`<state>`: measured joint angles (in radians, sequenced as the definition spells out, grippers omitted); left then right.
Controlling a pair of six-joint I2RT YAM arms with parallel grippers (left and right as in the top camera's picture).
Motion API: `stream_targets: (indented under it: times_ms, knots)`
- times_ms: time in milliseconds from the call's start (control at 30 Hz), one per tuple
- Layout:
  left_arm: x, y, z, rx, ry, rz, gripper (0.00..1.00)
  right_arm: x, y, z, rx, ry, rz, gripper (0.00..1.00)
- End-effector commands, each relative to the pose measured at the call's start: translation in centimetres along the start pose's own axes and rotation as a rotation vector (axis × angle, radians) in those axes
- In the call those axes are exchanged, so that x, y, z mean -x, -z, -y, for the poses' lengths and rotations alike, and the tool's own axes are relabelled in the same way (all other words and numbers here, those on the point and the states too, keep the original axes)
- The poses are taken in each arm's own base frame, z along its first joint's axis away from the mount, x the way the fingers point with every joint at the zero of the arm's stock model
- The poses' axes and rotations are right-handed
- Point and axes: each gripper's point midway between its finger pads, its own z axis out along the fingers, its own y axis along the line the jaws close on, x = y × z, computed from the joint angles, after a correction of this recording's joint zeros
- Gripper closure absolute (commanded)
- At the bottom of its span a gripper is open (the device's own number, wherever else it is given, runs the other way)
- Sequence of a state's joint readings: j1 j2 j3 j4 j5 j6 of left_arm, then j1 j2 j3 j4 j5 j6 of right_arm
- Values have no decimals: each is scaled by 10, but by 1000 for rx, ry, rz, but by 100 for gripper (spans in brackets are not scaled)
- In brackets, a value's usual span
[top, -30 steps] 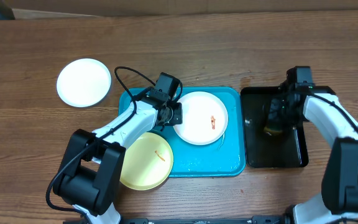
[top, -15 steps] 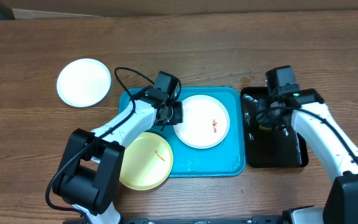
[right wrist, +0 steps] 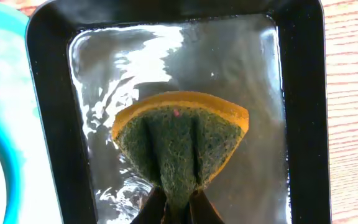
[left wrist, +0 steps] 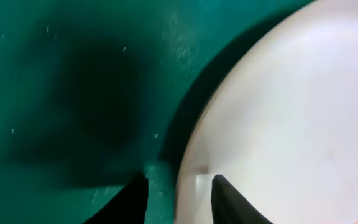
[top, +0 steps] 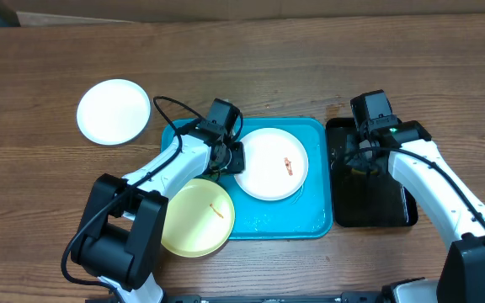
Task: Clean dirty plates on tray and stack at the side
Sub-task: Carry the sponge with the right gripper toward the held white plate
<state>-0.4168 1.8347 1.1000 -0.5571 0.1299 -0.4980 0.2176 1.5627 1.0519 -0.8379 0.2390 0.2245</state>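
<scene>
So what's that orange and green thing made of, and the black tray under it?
The sponge looks like soft orange foam with a rough green scouring pad, fibres showing. The black tray seems smooth glossy plastic; its floor shines with rippled reflections, maybe water.

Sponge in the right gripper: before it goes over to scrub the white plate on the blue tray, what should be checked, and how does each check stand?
1. Sponge clamped in the right gripper: ok.
2. Sponge wetted in the black tray: ok.
3. White plate on the blue tray, red speck showing: ok.
4. Left gripper steadying that plate: not ok; its fingers stand apart on either side of the rim.
5. Yellow plate out of the sponge's likely way: ok.
</scene>
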Motion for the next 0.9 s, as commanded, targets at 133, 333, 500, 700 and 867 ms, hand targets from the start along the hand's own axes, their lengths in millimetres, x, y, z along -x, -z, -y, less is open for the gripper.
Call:
stream_targets:
  times_ms: [133, 333, 500, 700, 867]
  knots:
    - [9, 0, -6, -5, 26, 17, 96, 4, 5, -1, 3, -7, 18, 96]
    - [-20, 1, -4, -33, 71, -113, 96, 17, 17, -13, 66, 92, 44, 96]
    - [-16, 1, 1, -58, 67, -99, 89, 25, 31, -11, 63, 93, 44, 96]
    - [-13, 1, 1, -65, 68, -88, 96, 9, 29, 3, -7, 118, -18, 96]
    - [-11, 1, 2, -68, 67, -81, 96, 1, 28, 12, -52, 98, -52, 96]
